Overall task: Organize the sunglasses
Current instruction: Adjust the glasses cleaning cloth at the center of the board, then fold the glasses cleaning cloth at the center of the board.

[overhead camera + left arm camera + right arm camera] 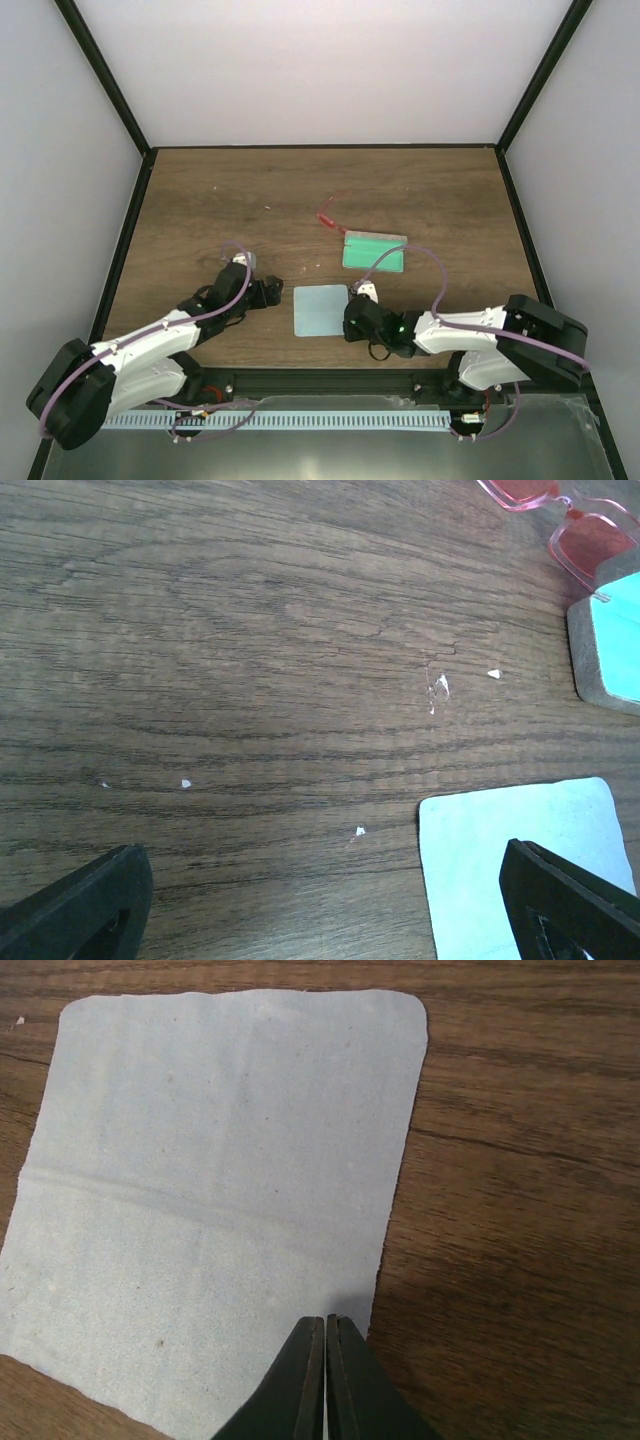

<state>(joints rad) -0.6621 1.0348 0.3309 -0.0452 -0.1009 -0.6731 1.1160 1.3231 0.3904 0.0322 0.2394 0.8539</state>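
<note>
The sunglasses (328,214), thin red frame with pink lenses, lie on the table just beyond the open grey case with green lining (375,252). They also show at the top right of the left wrist view (575,525), touching the case's corner (608,645). My left gripper (272,292) is wide open and empty (322,858), low over bare wood left of the pale blue cloth (321,310). My right gripper (352,318) is shut (327,1322), its tips over the cloth (210,1160) near its right edge, with nothing visibly held.
The wooden table (200,200) has dark rails along its left and right sides and white walls behind. Small white specks (440,686) dot the wood. The arm bases sit at the near edge.
</note>
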